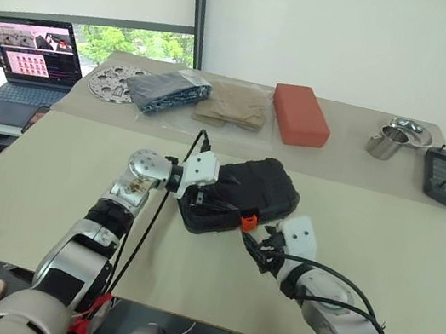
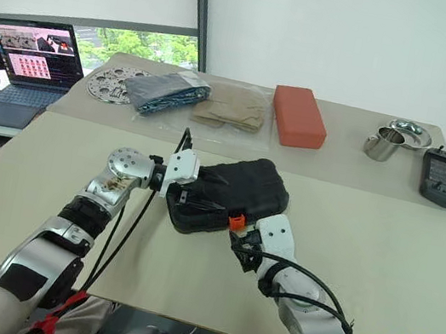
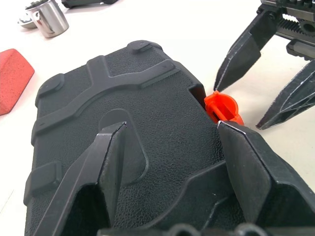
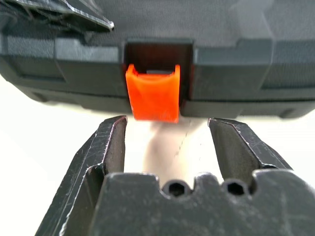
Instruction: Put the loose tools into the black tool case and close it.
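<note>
Lid down, the black tool case (image 1: 240, 194) lay near the middle of the desk (image 1: 415, 253), a little toward its near edge, with no loose tools showing on the surface around it. The left tool (image 1: 203, 182) rested on the case's left end, fingers spread across the ribbed lid. The right tool (image 1: 265, 248) sat just short of the orange latch (image 4: 152, 93) on the near side, jaws apart and gripping nothing. The latch appeared to hang loose rather than snapped home, so the case was judged not yet secured. A push slightly off line risked sliding past the small tab, or shoving the whole case toward the far edge if the left tool's bracing gave way.
</note>
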`<action>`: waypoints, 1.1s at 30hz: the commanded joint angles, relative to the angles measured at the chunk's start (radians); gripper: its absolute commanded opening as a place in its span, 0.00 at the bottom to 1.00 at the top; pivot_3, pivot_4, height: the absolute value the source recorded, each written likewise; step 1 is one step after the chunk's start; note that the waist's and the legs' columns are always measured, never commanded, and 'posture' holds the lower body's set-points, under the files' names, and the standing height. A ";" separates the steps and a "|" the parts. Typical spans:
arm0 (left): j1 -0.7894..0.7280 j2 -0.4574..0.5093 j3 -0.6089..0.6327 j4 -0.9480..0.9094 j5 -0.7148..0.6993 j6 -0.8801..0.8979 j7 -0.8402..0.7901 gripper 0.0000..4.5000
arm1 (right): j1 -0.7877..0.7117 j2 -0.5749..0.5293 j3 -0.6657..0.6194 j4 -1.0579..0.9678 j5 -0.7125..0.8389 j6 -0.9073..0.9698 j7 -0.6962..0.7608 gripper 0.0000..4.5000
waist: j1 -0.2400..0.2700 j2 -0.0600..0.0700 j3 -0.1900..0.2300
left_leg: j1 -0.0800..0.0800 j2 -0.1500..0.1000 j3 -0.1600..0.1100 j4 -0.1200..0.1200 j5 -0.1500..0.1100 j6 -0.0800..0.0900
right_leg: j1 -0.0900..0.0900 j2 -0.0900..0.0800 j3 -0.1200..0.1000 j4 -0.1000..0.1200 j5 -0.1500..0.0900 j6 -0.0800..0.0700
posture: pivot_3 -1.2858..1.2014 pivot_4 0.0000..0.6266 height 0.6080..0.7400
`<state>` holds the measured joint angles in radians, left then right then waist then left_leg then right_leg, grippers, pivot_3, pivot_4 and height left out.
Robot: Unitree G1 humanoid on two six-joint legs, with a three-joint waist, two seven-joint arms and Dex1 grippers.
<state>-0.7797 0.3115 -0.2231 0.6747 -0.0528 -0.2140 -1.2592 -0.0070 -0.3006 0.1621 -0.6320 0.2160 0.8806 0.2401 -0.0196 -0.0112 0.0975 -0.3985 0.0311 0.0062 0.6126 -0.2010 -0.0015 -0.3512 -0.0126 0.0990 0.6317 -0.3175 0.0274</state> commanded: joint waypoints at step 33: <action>0.086 0.006 -0.089 0.049 0.073 0.051 -0.019 0.70 | -0.149 0.053 0.063 0.102 -0.044 -0.022 -0.014 0.16 | -0.028 -0.001 -0.002 | 0.005 0.002 0.000 -0.001 0.000 0.000 | 0.002 0.002 0.001 0.002 0.000 0.000 | 0.52 0.24 1.00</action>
<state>-0.7673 0.3253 -0.2210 0.6635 -0.0529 -0.2002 -1.2535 -0.1169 -0.2579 0.2250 -0.5405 0.1825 0.8863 0.2342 -0.0472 -0.0124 0.0957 -0.3930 0.0331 0.0057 0.6118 -0.2010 -0.0015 -0.3489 -0.0105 0.1005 0.6335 -0.3175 0.0274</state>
